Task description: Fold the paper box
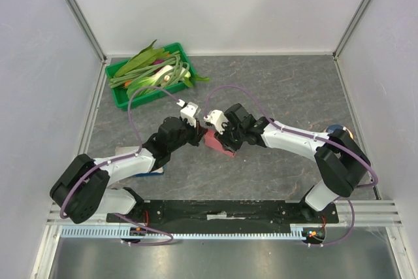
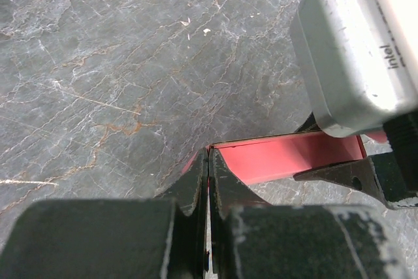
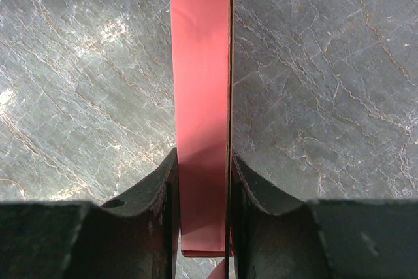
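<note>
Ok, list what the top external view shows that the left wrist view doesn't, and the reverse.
Top external only: the green plastic tray of leafy vegetables at the table's far left, and both arms whole. Left wrist only: up close, the left fingers pinched shut on a thin cardboard edge, and the silver camera housing on the other wrist. Both: the pink-red cardboard paper box and the grey marbled table.

free tabletop (image 1: 294,89) at back right; laden green tray (image 1: 117,98) back left
</note>
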`<state>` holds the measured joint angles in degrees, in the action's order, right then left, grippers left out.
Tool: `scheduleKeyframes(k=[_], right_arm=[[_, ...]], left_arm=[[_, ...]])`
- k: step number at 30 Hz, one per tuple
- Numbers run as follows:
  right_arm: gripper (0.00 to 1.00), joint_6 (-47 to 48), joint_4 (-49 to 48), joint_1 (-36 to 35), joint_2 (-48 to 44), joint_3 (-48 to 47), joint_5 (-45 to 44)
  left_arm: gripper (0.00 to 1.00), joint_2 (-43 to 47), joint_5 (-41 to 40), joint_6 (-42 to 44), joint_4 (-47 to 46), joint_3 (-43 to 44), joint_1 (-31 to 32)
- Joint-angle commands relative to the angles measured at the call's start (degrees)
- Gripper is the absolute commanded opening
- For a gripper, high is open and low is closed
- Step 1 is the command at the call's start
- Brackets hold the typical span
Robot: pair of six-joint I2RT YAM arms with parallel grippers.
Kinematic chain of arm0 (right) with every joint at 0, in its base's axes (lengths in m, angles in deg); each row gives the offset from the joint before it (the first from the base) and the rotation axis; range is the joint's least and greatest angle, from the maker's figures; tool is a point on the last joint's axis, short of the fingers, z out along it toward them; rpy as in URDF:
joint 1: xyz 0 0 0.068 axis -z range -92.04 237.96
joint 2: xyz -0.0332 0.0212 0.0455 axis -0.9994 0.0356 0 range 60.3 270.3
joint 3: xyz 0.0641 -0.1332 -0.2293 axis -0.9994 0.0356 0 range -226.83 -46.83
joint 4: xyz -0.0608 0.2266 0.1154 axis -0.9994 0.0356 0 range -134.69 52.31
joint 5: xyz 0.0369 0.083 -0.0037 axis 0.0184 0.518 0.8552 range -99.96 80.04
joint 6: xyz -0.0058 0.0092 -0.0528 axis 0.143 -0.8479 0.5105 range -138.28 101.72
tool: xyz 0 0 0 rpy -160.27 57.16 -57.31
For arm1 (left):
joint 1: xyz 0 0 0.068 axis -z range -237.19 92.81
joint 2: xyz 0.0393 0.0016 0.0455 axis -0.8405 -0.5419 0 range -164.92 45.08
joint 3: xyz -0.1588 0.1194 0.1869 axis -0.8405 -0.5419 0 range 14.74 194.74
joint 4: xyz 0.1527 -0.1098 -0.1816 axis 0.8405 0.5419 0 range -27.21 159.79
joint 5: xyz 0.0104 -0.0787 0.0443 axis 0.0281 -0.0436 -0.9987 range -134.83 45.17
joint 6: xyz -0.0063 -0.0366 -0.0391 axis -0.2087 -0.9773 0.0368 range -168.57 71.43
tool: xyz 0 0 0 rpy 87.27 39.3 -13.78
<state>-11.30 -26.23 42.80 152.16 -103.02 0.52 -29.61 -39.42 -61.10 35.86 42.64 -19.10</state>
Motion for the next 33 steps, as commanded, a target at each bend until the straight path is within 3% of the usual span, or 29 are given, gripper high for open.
scheduleKeyframes(k=[1,21,27,28,33], right_arm=[[0.17,-0.7,1.7,0.1,0.8,-0.1,0.0],[0.2,-0.7,1.4,-0.1,0.0,0.0,-1.1],[0.36,-3.5,0.6,-0.1,-0.5,-0.4,-3.1],[0.46,-6.9,0.4,-0.3,-1.7,-0.9,-4.5],[0.65,-14.4,1.8,-0.3,-5.2,-1.7,-9.0]], left_arm=[[0.02,-0.5,-2.2,-3.0,-0.7,0.2,3.5],[0.02,1.6,-7.5,2.5,-3.9,-6.6,4.5],[0.02,1.0,-8.7,0.8,-7.1,-8.7,5.6],[0.02,0.4,-10.7,0.1,-8.3,-9.4,6.4],[0.02,-0.2,-16.3,-0.8,-8.5,-9.6,9.8]])
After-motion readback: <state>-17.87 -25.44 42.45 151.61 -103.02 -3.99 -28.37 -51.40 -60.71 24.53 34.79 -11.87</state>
